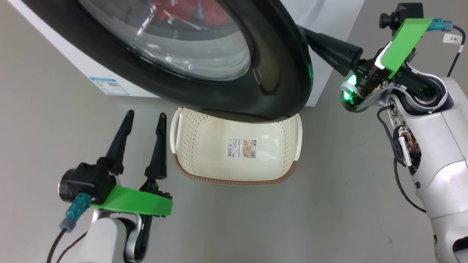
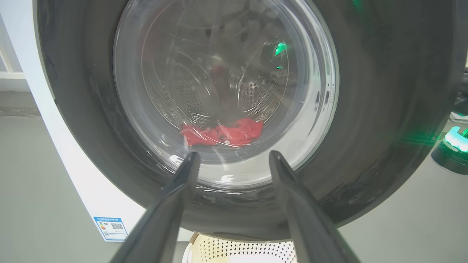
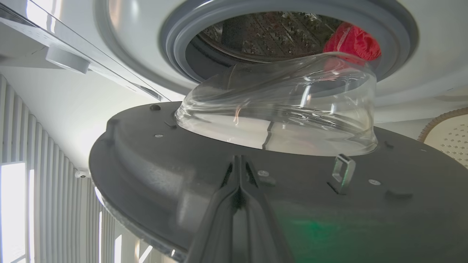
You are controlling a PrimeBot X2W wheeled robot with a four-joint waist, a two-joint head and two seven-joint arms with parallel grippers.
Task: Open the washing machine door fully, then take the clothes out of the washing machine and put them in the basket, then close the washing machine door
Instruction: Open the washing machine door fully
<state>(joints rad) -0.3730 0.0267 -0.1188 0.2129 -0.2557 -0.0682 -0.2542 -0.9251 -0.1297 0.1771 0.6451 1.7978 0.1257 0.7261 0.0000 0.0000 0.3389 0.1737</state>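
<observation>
Nearest on the left, the left gripper (image 1: 145, 115) hangs with its fingers spread wide and nothing between them, just left of the basket (image 1: 234, 180) on the floor (image 1: 329, 182). The washing machine door (image 1: 278, 73) stands partly open over the basket's far edge. On the right, the right gripper (image 3: 239, 160) has its fingers pressed together, empty, with the tips at the door's inner face. Farthest, the red clothes (image 3: 353, 42) lie inside the washing machine (image 1: 329, 18).

The door (image 1: 278, 73) stands ajar, its black rim overhanging the basket (image 1: 204, 146) on the floor. The left gripper (image 1: 145, 115) hovers beside the basket, fingers spread. The right gripper (image 1: 318, 42) reaches behind the door's edge.
</observation>
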